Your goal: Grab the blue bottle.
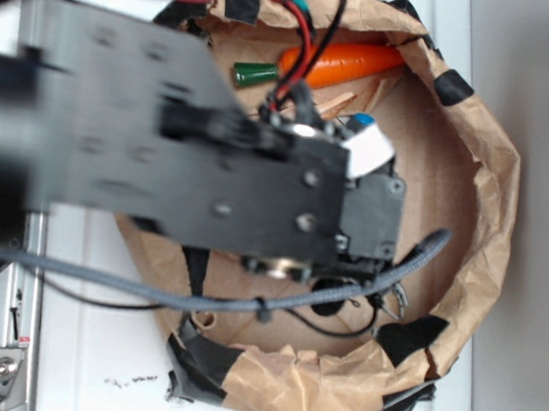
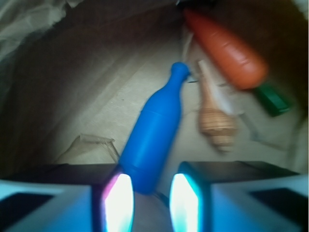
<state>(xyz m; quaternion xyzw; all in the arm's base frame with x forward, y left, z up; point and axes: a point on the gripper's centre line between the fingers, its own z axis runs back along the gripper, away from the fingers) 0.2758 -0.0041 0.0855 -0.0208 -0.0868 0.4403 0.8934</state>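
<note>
The blue bottle (image 2: 157, 130) lies on the brown paper floor in the wrist view, its neck pointing away and up to the right. Its base sits between my gripper's (image 2: 150, 193) two fingers, close against the left finger (image 2: 118, 203), with a gap to the right finger (image 2: 186, 203). The gripper is open. In the exterior view the black arm (image 1: 162, 143) reaches into the bag and covers most of the bottle; only its blue tip shows beside a white part of the gripper.
An orange carrot (image 2: 227, 50) (image 1: 355, 61) with a green stem (image 2: 273, 99) lies beyond the bottle to the right. A tan seashell (image 2: 215, 121) rests between them. Crumpled brown paper walls (image 1: 485, 190) with black tape ring everything.
</note>
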